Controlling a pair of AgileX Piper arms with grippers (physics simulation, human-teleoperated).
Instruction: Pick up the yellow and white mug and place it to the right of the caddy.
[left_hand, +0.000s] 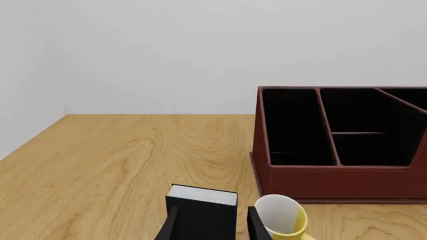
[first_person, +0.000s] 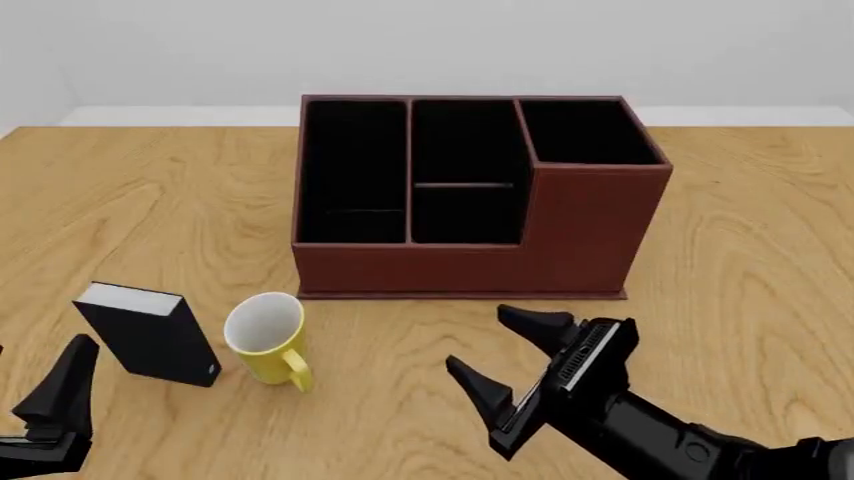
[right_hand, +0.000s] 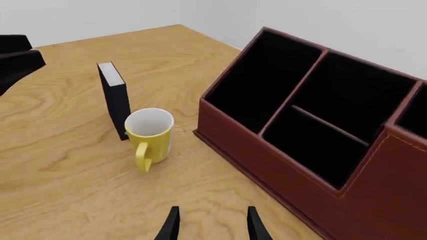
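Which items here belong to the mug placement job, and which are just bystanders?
In the job: yellow and white mug, caddy, right gripper, open and nearest the mug.
Lying about: small black white-topped box; left gripper idle.

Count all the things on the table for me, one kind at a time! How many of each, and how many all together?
Yellow and white mug: 1
Reddish-brown caddy: 1
Small black box with a white top: 1
Total: 3
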